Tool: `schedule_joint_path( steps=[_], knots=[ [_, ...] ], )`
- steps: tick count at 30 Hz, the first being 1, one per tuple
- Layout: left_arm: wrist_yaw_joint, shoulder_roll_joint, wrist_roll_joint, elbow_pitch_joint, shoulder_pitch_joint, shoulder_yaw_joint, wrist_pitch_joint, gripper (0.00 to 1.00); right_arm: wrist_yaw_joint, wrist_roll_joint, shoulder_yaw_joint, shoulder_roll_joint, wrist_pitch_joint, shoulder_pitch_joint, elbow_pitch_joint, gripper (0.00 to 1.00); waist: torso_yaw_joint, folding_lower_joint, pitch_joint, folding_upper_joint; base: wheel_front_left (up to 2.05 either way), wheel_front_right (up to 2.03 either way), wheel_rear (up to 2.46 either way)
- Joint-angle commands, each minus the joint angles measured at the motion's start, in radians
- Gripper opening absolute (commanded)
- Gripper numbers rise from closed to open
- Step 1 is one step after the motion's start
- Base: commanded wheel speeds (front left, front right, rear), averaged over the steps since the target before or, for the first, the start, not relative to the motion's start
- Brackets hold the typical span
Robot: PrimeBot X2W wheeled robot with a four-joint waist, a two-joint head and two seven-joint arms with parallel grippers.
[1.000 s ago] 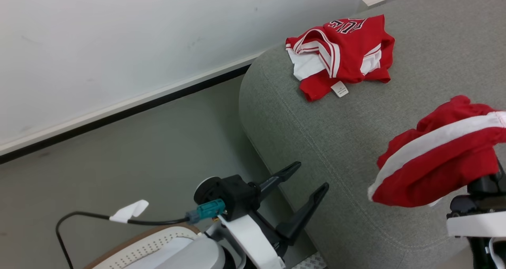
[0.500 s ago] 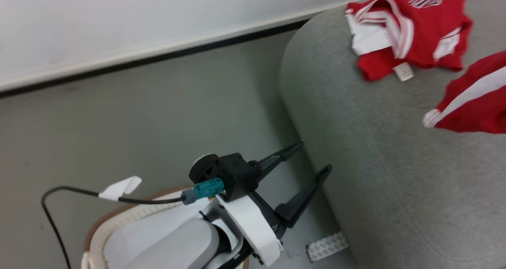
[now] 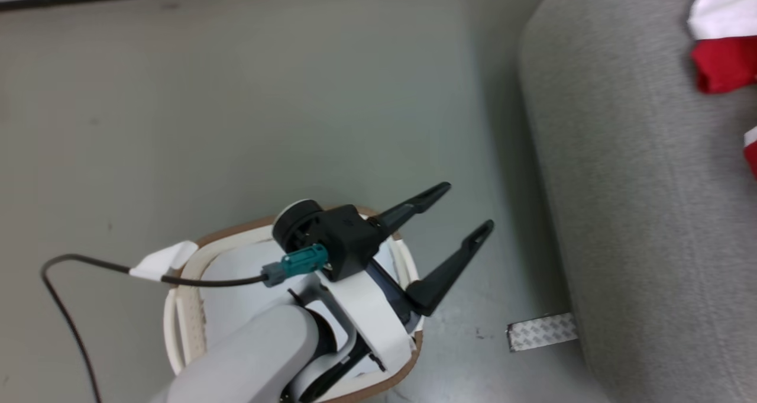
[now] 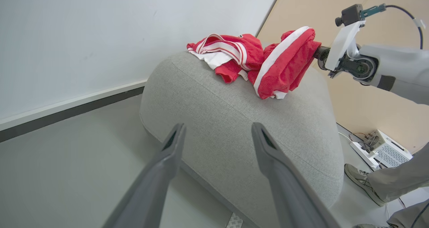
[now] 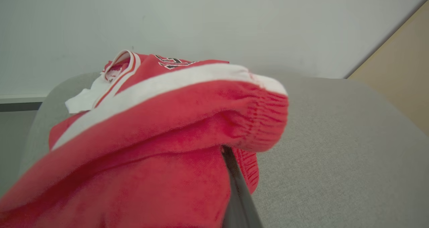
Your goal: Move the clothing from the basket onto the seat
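Observation:
My left gripper (image 3: 467, 205) stands open and holds nothing, hovering over the basket (image 3: 236, 232), a cream perforated tub with a brown rim and pale lining cloth (image 3: 236, 296) inside. In the left wrist view its fingers (image 4: 167, 154) point at the grey seat (image 4: 234, 121). One red and white piece of clothing (image 4: 224, 50) lies crumpled on the seat's top. A second red garment with a white stripe (image 4: 285, 64) hangs just above the seat from my right gripper, which is shut on it. That garment (image 5: 150, 137) drapes over the right fingers (image 5: 234, 187).
Grey floor lies between the wall's dark baseboard and the seat. A strip of patterned tape (image 3: 542, 331) sits on the floor by the seat's foot. A black cable (image 3: 77, 261) loops left of the basket. A person's shoe (image 4: 363, 184) and white boxes (image 4: 385, 149) are beyond the seat.
The head camera has swung down and left, so the basket fills more of the view and the seat's clothing has slid to the right edge. Both grippers keep their states.

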Motion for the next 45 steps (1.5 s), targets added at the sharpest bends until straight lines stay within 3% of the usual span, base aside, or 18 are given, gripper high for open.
schedule_joint_path(
  steps=[1, 4, 5, 16, 21, 27, 34, 39, 45],
  knots=[
    [-0.003, 0.008, 0.004, 0.004, -0.007, 0.005, -0.009, 1.0, -0.003, -0.008, 0.007, -0.013, 0.011, -0.019, 0.028, 0.4, 0.034, -0.0002, 0.035, 0.0, 0.0, 0.0, 0.0],
    [-0.004, 0.009, -0.006, 0.002, -0.006, 0.011, -0.021, 1.0, -0.003, -0.008, 0.041, -0.02, 0.05, -0.019, 0.11, 0.98, 0.041, -0.0002, 0.041, 0.0, 0.0, 0.0, 0.0],
    [-0.004, 0.01, -0.007, 0.004, -0.005, 0.012, -0.025, 1.0, -0.003, -0.007, 0.054, -0.019, 0.071, -0.019, 0.132, 1.0, 0.042, -0.0002, 0.041, 0.0, 0.0, 0.0, 0.0],
    [0.003, 0.02, -0.028, 0.039, 0.038, 0.02, -0.061, 1.0, -0.003, 0.022, 0.218, 0.004, 0.156, -0.03, 0.207, 1.0, -0.003, -0.0002, -0.068, 0.0, 0.0, 0.0, 0.0],
    [0.018, 0.032, -0.051, 0.052, 0.09, 0.031, -0.086, 1.0, -0.003, 0.068, 0.306, -0.029, 0.219, 0.017, 0.152, 1.0, -0.033, -0.0002, -0.163, 0.0, 0.0, 0.0, 0.0],
    [0.051, 0.056, -0.087, 0.054, 0.165, 0.057, -0.122, 1.0, -0.003, 0.095, 0.361, -0.115, 0.256, 0.069, 0.006, 1.0, -0.059, -0.0002, -0.286, 0.0, 0.0, 0.0, 0.0],
    [0.098, 0.085, -0.121, 0.039, 0.246, 0.105, -0.166, 1.0, -0.003, 0.117, 0.335, -0.167, 0.253, 0.124, -0.225, 1.0, -0.041, -0.0002, -0.404, 0.0, 0.0, 0.0, 0.0],
    [0.135, 0.117, -0.127, 0.028, 0.283, 0.143, -0.185, 1.0, -0.003, 0.114, 0.261, -0.141, 0.253, 0.162, -0.367, 1.0, 0.014, -0.0002, -0.464, 0.0, 0.0, 0.0, 0.0],
    [0.195, 0.166, -0.143, 0.01, 0.341, 0.214, -0.205, 1.0, -0.003, 0.1, 0.166, -0.05, 0.246, 0.221, -0.519, 1.0, 0.09, -0.0002, -0.506, 0.0, 0.0, 0.0, 0.0]
  ],
)
